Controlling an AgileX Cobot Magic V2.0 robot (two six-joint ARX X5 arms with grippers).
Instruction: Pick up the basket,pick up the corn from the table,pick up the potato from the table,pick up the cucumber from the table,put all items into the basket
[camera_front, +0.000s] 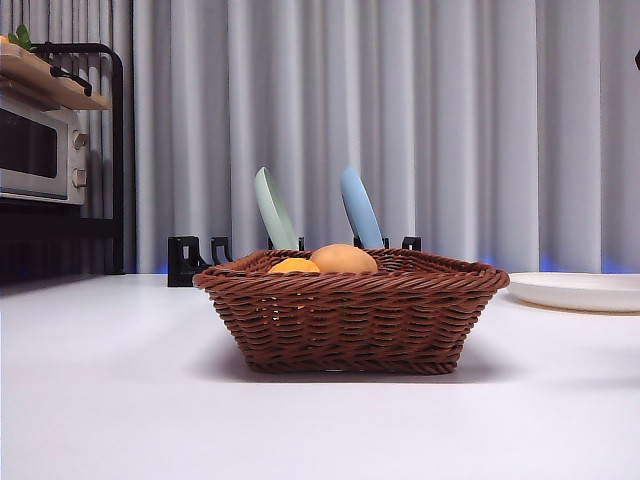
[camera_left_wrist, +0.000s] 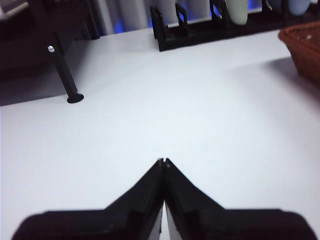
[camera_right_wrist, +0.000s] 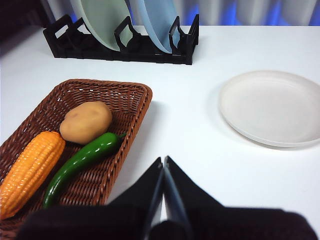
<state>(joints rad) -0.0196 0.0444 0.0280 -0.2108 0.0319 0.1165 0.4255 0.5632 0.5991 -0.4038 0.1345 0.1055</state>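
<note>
Inside the basket (camera_right_wrist: 132, 102), mid-bench, lie corn (camera_right_wrist: 30, 167), potato (camera_right_wrist: 86, 121) and cucumber (camera_right_wrist: 80, 161), touching. Loading looks done; nothing left to fetch. Left pincer (camera_left_wrist: 163, 161) and right pincer (camera_right_wrist: 163, 160) both clenched, empty, clear of it. White bench (camera_front: 110, 400); plate rack (camera_right_wrist: 120, 47), grey curtain (camera_front: 450, 120) at far edge.
</note>
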